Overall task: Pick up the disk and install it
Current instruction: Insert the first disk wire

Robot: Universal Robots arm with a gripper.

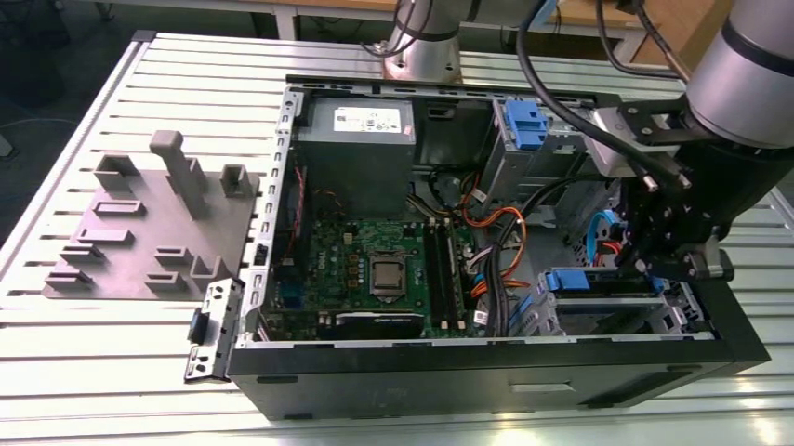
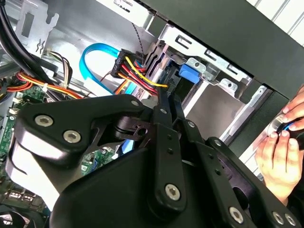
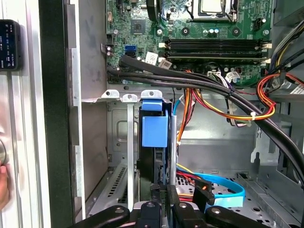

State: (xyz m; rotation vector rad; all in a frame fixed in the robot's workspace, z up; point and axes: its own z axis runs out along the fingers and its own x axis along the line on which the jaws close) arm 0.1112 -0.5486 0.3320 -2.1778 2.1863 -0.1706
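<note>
The disk (image 1: 581, 280) sits edge-on in the metal drive cage (image 1: 608, 311) at about 4 o'clock inside the open computer case (image 1: 496, 367), seen from the exterior view. In the first wrist view you see its blue bracket (image 3: 154, 130) standing between the cage's silver rails, with the dark drive body running from it toward the hand (image 3: 164, 199).

Your hand (image 1: 664, 269) is down in the case at that same corner, right over the cage. In the second wrist view its two black fingers (image 2: 161, 142) draw together to a narrow tip, and the hand (image 2: 165, 95) ends just short of the blue bracket tab (image 2: 188, 73). It stands narrow, closed on the edge of the disk.

Red, yellow and orange wire bundles (image 3: 266, 102) and a blue flat cable (image 3: 223, 187) lie just beside the cage.

In the exterior view the motherboard (image 1: 372, 269) fills the case's middle and the grey power supply (image 1: 360, 139) sits at 11 o'clock. A grey fixture plate (image 1: 125, 232) rests on the slatted tabletop (image 1: 149, 353) at 9 o'clock, apart from the case.

A person's hand (image 2: 278, 152) shows outside the case wall in the second wrist view.
</note>
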